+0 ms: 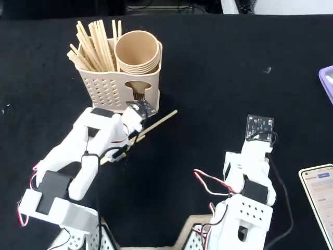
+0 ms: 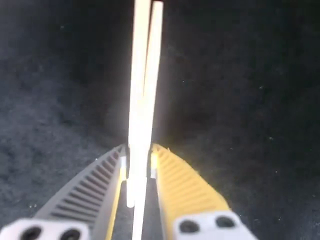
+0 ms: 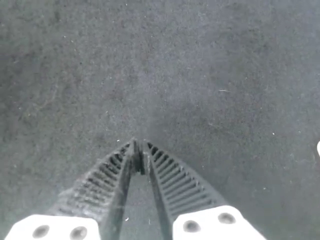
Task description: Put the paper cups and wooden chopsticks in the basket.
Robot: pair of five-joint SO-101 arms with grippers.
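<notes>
A beige perforated basket point(image 1: 112, 86) stands at the back left, holding several wooden chopsticks point(image 1: 93, 47) and a stack of paper cups point(image 1: 137, 51). Just in front of it, my left gripper point(image 1: 136, 121) is shut on a pair of wooden chopsticks point(image 1: 156, 124) that slant out toward the right. The left wrist view shows the chopsticks point(image 2: 144, 90) pinched between the grey and yellow fingers point(image 2: 175, 175) of the left gripper point(image 2: 138, 155). My right gripper point(image 1: 259, 129) is at the front right, and in the right wrist view its tips point(image 3: 138, 150) are shut over bare cloth.
The table is covered in black cloth point(image 1: 218, 62). A phone point(image 1: 320, 192) lies at the right edge near the front. A purple object point(image 1: 328, 78) pokes in at the right edge farther back.
</notes>
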